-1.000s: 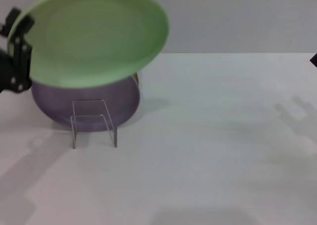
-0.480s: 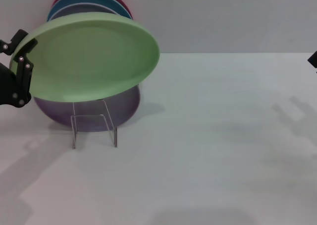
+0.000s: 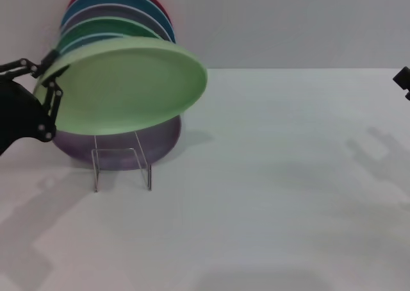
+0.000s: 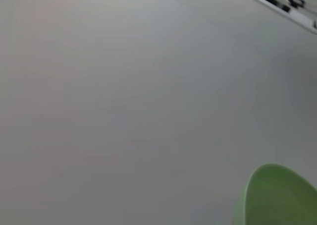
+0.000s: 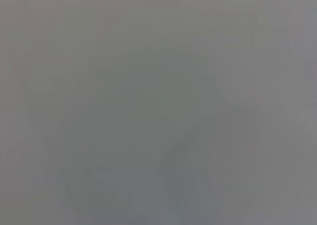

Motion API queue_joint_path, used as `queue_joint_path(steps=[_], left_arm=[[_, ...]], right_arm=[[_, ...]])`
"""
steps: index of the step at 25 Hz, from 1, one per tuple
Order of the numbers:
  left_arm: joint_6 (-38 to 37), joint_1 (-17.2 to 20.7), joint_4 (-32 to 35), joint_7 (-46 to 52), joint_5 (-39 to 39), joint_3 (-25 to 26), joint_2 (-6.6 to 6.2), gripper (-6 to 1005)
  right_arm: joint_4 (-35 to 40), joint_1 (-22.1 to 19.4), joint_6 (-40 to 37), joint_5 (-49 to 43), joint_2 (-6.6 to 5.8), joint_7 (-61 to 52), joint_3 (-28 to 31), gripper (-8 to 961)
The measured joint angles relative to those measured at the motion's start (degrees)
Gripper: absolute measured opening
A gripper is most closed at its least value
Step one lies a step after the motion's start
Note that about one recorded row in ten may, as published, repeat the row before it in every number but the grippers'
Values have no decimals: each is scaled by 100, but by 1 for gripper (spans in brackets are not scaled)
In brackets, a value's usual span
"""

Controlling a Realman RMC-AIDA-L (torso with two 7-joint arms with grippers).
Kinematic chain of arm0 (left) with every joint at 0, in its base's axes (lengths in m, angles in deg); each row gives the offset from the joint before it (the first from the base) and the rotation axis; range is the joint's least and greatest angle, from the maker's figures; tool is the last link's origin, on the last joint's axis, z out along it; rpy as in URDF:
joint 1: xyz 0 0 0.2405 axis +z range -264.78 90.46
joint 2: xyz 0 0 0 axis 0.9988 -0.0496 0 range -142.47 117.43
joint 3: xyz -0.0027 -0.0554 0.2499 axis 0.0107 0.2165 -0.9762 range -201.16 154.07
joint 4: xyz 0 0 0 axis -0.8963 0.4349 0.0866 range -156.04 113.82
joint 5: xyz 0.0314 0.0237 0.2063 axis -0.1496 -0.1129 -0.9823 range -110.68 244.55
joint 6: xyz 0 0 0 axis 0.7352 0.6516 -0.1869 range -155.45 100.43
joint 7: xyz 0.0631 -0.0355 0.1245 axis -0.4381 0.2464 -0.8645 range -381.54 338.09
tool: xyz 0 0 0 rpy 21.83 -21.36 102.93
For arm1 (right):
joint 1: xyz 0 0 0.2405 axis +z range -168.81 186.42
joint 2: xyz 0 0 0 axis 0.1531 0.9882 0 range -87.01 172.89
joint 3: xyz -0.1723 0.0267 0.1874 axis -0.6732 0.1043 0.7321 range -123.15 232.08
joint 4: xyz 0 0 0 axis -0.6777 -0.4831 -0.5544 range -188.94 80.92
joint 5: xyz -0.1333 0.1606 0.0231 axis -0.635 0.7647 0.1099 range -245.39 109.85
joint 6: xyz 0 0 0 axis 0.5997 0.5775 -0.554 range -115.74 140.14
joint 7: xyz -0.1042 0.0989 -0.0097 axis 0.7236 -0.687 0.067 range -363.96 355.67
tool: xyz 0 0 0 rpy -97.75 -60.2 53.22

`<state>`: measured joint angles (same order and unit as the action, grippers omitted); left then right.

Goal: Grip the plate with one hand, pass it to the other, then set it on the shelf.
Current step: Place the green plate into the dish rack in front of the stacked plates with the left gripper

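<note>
The left pincer [image 3: 51,79] is closed on the left rim of the light mint-green plate [image 3: 125,86], holding it tilted above the clear plate rack [image 3: 120,159] at the far left of the white table [image 3: 275,195]. Behind it, a purple plate [image 3: 160,137] leans in the rack, and more plates stand stacked against the wall. The right pincer [image 3: 402,79] shows only at the right edge, far from the plate; it is open.

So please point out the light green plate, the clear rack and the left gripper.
light green plate [image 3: 128,86], head view, centre of its face
clear rack [image 3: 122,159], head view, its front wire frame
left gripper [image 3: 52,79], head view, between fingertips at the plate's edge
</note>
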<state>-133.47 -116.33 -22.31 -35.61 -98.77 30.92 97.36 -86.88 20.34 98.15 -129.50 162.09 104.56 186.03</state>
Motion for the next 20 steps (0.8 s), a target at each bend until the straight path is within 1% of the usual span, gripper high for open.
queue_joint_path(steps=[5, 15, 20], left_arm=[[165, -5, 52, -127, 3, -112, -1, 87], [542, 57, 51, -205, 7, -114, 0, 130], [656, 94, 48, -271, 14, -104, 61, 152]], right_arm=[[0, 1, 27, -11, -1, 12, 0, 789], [-8, 99, 38, -80, -14, 50, 1, 789], [-9, 129, 39, -85, -16, 52, 0, 789]])
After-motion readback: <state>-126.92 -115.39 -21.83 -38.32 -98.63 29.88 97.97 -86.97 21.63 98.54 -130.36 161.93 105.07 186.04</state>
